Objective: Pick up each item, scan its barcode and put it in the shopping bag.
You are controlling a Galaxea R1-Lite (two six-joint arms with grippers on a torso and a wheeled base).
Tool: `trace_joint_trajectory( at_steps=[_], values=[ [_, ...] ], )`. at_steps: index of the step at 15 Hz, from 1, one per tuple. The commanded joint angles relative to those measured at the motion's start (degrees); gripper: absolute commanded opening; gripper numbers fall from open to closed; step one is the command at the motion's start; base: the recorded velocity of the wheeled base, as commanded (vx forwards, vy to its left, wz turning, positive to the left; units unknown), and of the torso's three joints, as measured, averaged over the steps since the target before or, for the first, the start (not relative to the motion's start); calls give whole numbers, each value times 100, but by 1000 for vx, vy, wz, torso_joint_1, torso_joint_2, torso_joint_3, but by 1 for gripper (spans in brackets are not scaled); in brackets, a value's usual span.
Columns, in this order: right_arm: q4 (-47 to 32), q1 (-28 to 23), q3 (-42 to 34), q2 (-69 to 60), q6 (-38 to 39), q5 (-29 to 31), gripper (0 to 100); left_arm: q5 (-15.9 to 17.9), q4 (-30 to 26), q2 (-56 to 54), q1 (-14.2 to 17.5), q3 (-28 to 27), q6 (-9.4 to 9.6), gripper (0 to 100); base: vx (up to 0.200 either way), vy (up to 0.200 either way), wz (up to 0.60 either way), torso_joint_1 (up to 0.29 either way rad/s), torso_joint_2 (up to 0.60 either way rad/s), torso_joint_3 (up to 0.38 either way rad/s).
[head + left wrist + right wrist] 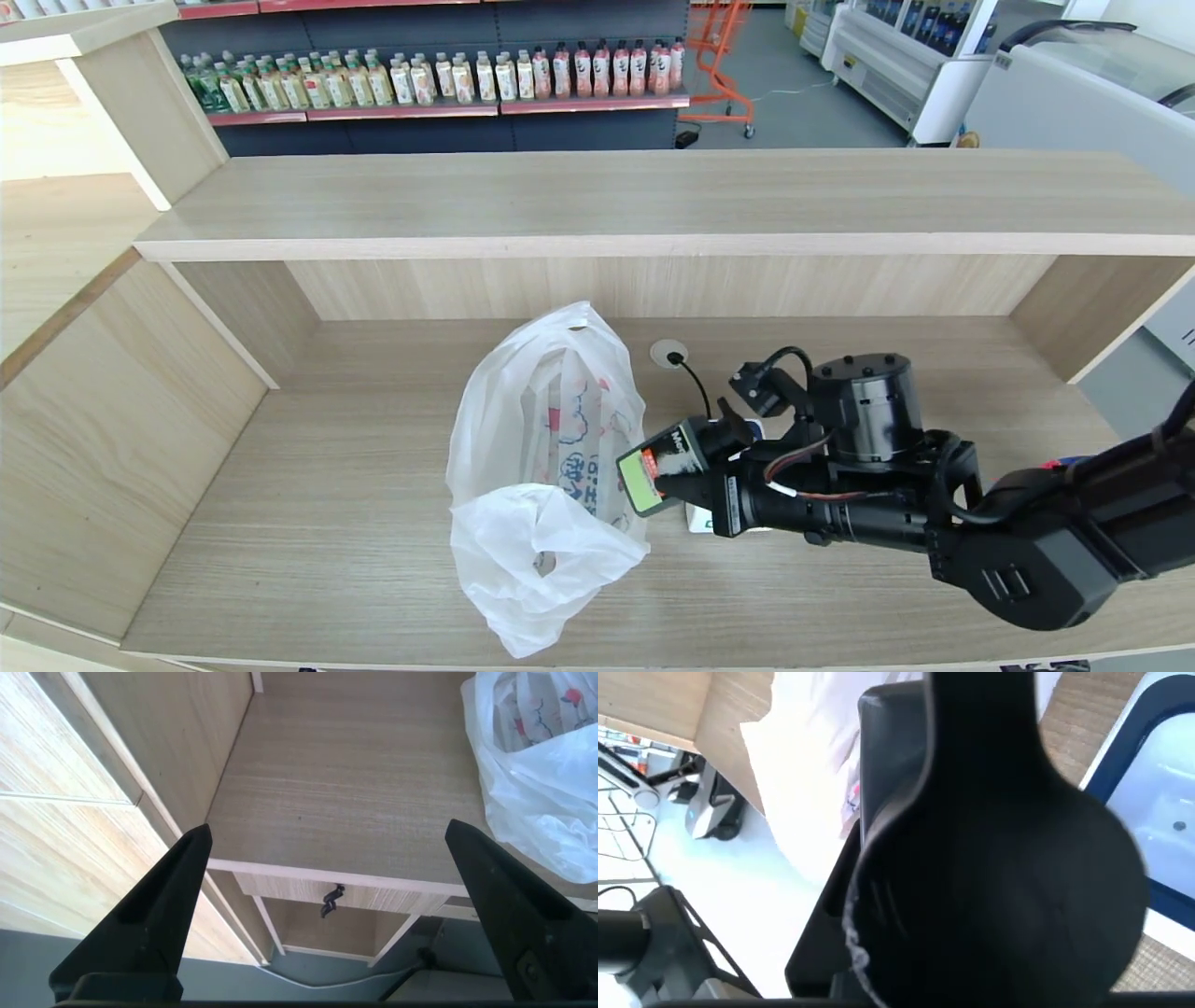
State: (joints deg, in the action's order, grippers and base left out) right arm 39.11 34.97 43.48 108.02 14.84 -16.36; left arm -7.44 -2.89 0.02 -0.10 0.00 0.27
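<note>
Right pincer [684,473] gripping pump bottle, beside shopping bag [523,560]

The right arm [1046,541] is seen cased in glossy black, topped by a cylindrical housing [864,401] ringed with small screws, looped about by black cables [792,351], while 2 matte black tapering fingers [149,924] are shown on the left gripper [329,831].
</note>
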Motion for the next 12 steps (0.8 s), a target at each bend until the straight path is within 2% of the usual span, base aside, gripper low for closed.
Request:
trace_joint_trajectory(
  at_steps=[1, 8, 12],
  values=[
    [62, 132, 248, 580, -183, 45, 0, -3, -1, -2, 1, 0, 0, 100, 0, 0, 0, 0, 0, 0],
    [317, 352, 1206, 1318, -666, 45, 0, -3, -1, -2, 1, 0, 0, 100, 0, 0, 0, 0, 0, 0],
    [299, 326, 1189, 1599, -1703, 80, 0, -3, -1, -2, 1, 0, 0, 100, 0, 0, 0, 0, 0, 0]
  ],
)
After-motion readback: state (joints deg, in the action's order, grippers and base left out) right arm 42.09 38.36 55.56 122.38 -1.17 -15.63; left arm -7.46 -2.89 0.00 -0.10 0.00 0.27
